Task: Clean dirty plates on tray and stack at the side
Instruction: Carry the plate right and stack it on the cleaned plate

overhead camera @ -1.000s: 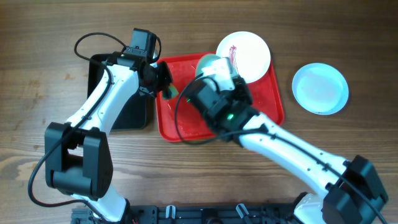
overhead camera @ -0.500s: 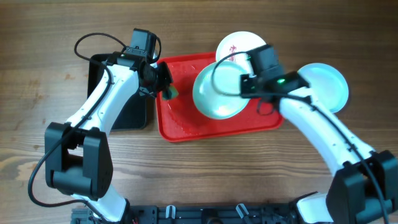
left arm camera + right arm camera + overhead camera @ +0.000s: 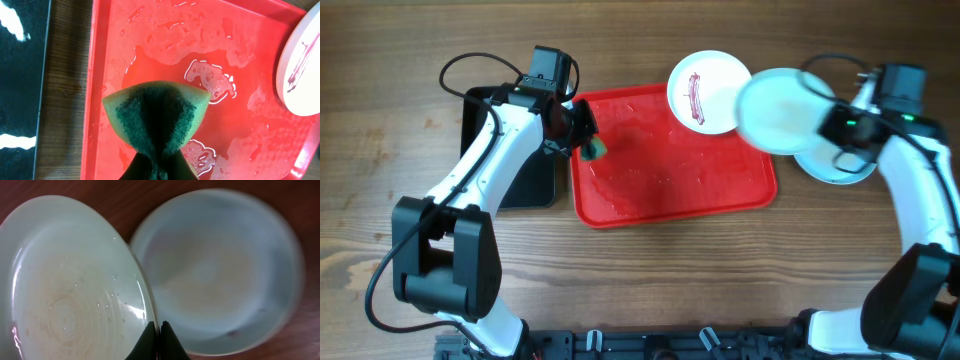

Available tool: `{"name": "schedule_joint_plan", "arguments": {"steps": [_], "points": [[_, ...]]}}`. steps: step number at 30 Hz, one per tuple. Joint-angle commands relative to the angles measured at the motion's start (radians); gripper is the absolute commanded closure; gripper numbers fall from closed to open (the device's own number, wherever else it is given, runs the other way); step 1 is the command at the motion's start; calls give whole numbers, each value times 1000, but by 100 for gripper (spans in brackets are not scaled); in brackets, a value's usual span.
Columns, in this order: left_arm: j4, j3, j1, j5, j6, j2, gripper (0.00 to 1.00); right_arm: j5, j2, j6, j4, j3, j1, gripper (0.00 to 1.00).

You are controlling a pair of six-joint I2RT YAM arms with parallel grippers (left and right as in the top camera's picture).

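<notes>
Black plastic is showing at the far left, where the black tray (image 3: 535,185) is lying on the wooden counter (image 3: 380,60), most of it hiding under the left arm. Just beside it, the left claw (image 3: 585,143) is reaching over the left part of the red tray (image 3: 670,180) and is clamping a yellow-and-green sponge (image 3: 592,150). In the left wrist view the dark fingers are squeezing the sponge (image 3: 157,117) into a fan at the bottom edge, where they are getting cut off. The red tray's floor (image 3: 165,30) is glistening with puddles and droplets. At the tray's far-right corner the white plate (image 3: 708,92) is sitting half over the rim, carrying a dark red streak. The frame edge is cutting it off in the left wrist view (image 3: 302,65), and from overhead its right edge is disappearing behind the held mint plate (image 3: 782,110). That plate is hanging over the counter just right of the tray, slightly smeared in the overhead view. The right claw (image 3: 828,125) is pinching its rim with the jaws nearly together. The right wrist view is showing its pale face (image 3: 70,280) beading with water, faint rings circling its middle. The second mint plate (image 3: 825,168) is lying on the counter at the far right, partly covered by the held plate and the right arm, and looking blurred up close (image 3: 220,270).
</notes>
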Motion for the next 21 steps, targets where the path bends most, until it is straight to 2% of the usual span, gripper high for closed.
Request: {"name": "schedule_joint_plan", "arguments": {"steps": [1, 15, 21], "points": [[0, 14, 0, -3, 15, -11, 96, 57, -3, 76, 16, 2, -91, 96], [-4, 14, 0, -21, 15, -11, 96, 278, 162, 214, -8, 2, -142, 96], [0, 14, 0, -22, 15, -11, 96, 273, 179, 212, -11, 2, -167, 95]]}}
